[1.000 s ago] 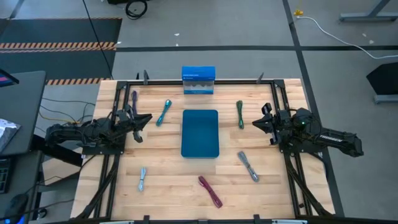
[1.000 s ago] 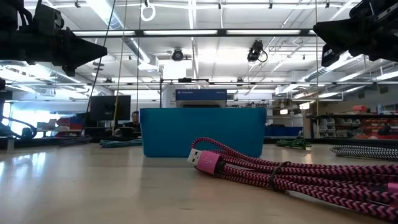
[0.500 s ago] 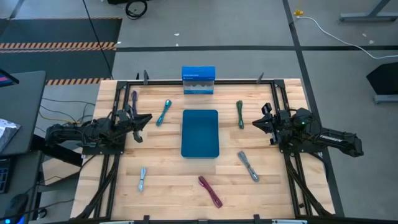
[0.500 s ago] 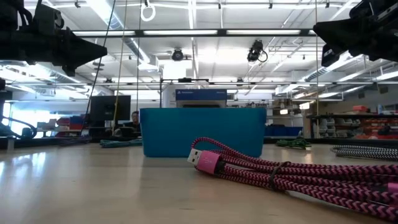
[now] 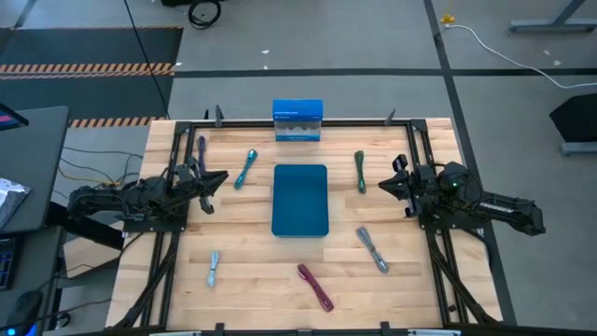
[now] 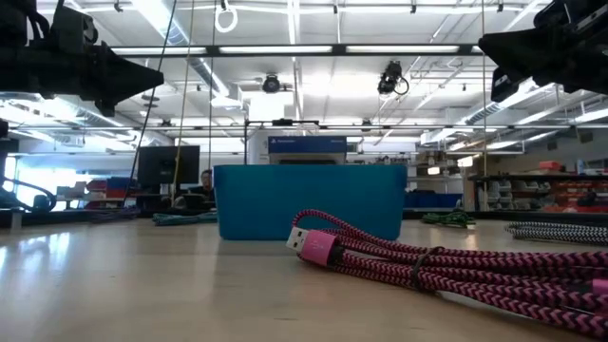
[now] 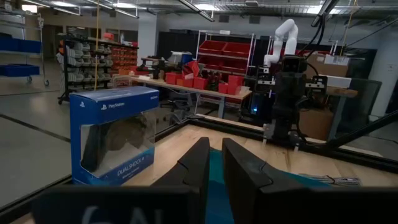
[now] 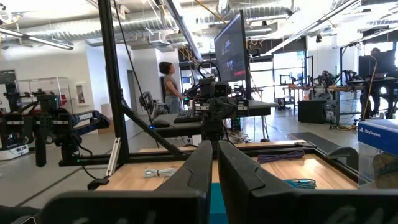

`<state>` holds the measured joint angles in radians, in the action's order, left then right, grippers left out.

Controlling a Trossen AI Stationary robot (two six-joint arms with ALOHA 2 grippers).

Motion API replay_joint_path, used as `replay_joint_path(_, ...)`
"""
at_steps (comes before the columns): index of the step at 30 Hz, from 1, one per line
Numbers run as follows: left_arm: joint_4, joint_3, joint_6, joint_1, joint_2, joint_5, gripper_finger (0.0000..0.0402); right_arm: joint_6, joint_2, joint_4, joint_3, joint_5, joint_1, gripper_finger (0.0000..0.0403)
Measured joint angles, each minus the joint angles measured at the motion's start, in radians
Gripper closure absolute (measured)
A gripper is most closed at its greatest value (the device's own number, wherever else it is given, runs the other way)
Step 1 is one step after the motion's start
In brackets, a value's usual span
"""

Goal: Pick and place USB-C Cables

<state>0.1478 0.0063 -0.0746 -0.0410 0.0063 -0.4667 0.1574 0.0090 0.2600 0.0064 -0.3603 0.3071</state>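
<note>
Several short cable bundles lie flat on the wooden table: purple [image 5: 201, 147], teal [image 5: 245, 168], green [image 5: 360, 172], grey [image 5: 372, 249], pale blue [image 5: 214, 268] and magenta [image 5: 315, 287], the last one close up in the low view [image 6: 427, 271]. My left gripper [image 5: 219, 177] hovers slightly open and empty at the table's left, just left of the teal cable. My right gripper [image 5: 384, 187] hovers shut and empty at the right, beside the green cable. Both point toward the table's middle.
A teal bin [image 5: 300, 200] stands at the table's centre between the grippers. A blue boxed game controller [image 5: 298, 121] stands upright at the far edge. Black frame rails [image 5: 424, 252] run along both sides. A person stands in the room beyond [image 8: 168, 87].
</note>
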Motion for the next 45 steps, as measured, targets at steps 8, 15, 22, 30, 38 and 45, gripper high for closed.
replay_joint_path(8,0.000,0.000,0.000,0.000,0.000,0.000,0.0351,0.000,0.000,0.000,0.000,0.000,0.000,0.0370)
replay_joint_path(15,0.008,0.000,-0.037,0.000,0.000,0.000,0.0351,0.000,0.000,0.000,0.000,0.000,0.000,0.0370)
replay_joint_path(22,0.011,0.000,-0.157,0.000,0.000,0.001,0.0351,0.000,0.000,0.000,0.000,0.000,0.000,0.0370)
replay_joint_path(30,0.011,0.000,-0.229,0.000,0.000,0.001,0.0351,0.000,0.000,0.000,0.000,0.000,0.000,0.0370)
replay_joint_path(38,-0.110,0.045,-0.190,0.000,0.014,-0.060,0.0339,-0.089,0.000,0.000,0.000,0.001,0.003,0.0370)
replay_joint_path(45,-0.420,0.305,-0.258,0.005,0.196,-0.225,0.0249,-0.218,0.000,0.001,0.000,0.001,0.003,0.0370)
